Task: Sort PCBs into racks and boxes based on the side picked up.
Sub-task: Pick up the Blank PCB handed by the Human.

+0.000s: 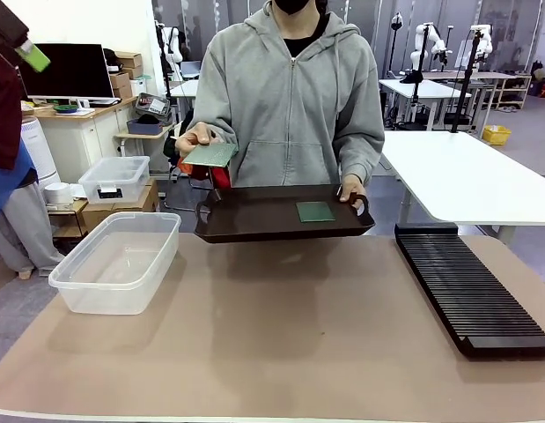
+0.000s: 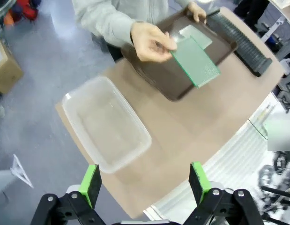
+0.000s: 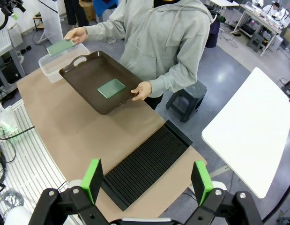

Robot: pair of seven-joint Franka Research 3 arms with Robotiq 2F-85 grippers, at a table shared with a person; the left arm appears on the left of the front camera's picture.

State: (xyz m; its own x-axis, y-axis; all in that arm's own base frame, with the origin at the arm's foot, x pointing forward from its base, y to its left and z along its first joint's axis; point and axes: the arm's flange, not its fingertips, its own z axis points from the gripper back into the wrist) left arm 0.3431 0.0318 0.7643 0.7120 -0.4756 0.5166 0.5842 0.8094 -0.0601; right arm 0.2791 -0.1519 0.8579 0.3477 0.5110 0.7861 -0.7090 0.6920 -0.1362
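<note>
A person at the far side holds a dark brown handled tray (image 1: 254, 225) over the table edge. One green PCB (image 1: 315, 211) lies flat on it. The person's other hand holds up a second PCB (image 1: 210, 156), pale face up, to the tray's left. The clear tub (image 1: 118, 260) stands at the table's left and the black slotted rack (image 1: 470, 286) lies at the right. My left gripper (image 2: 145, 185) hangs open high above the tub (image 2: 105, 124), far from the held PCB (image 2: 195, 61). High over the rack (image 3: 147, 161), my right gripper (image 3: 147, 180) is open and holds nothing.
A smaller clear lidded box (image 1: 115, 179) sits on cartons beyond the table's left corner. A white table (image 1: 466, 172) stands behind the rack. Bare brown tabletop (image 1: 290, 335) spreads between tub and rack.
</note>
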